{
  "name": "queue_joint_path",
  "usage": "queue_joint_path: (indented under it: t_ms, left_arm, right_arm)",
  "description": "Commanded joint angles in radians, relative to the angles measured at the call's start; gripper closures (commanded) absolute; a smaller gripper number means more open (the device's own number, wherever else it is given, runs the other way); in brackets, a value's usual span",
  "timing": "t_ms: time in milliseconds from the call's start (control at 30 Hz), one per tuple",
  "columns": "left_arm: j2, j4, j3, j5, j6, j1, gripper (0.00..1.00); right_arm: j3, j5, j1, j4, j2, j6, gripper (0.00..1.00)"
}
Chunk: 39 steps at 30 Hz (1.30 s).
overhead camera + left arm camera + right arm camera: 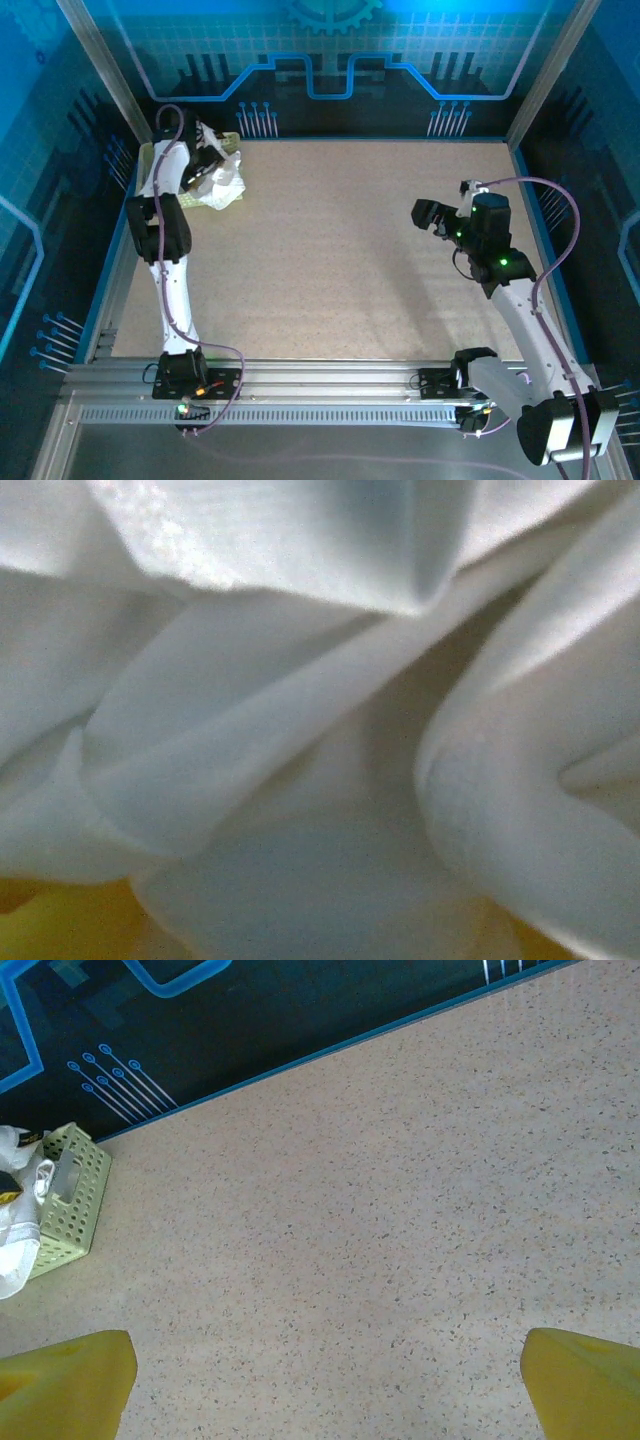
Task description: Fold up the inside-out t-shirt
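At the basket (70,1210), left jaws sit amid t-shirt (300,730) folds, wide open, any motion untellable; right jaws stand released

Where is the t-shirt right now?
In the top view the t-shirt is bunched over the yellow-green basket at the far left corner of the table; the left wrist view shows its folds up close.

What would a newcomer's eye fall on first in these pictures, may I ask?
The crumpled white t-shirt heaped in the pale green basket at the far left corner of the table, with the left gripper down among the cloth. From the left wrist, its folds lie very close to the lens. Over the table's right side, the right gripper hangs with jaws wide open.
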<state>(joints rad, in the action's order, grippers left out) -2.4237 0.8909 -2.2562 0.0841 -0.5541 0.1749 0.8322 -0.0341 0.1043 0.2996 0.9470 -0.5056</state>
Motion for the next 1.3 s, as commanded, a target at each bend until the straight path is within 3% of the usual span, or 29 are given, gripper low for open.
queue_joint_path:
  t_ms: [0,233,567,800,1067,1267]
  left_arm:
    - [-0.061,0.033,-0.013,-0.080,-0.045,0.021,0.18]
    - [-0.032,0.041,-0.028,-0.101,-0.024,0.067,0.56]
    - [0.187,0.024,-0.055,-0.038,0.021,0.067,0.96]
    - [0.406,-0.074,0.010,-0.056,0.017,0.066,1.00]
    - [0.615,-0.205,0.036,-0.168,-0.033,0.060,1.00]
    - [0.737,-0.281,-0.044,-0.229,0.021,-0.021,1.00]
  right_arm:
    - [0.009,0.012,0.015,0.025,-0.019,-0.008,0.00]
    - [0.003,0.017,0.014,0.042,-0.036,-0.006,0.00]
    - [-0.002,0.013,0.023,0.048,-0.036,-0.036,0.00]
    - [-0.004,0.022,0.035,0.051,-0.036,-0.049,0.00]
    - [-0.008,0.029,0.037,0.051,-0.034,-0.063,0.00]
    - [-0.008,0.031,0.040,0.052,-0.035,-0.062,0.00]
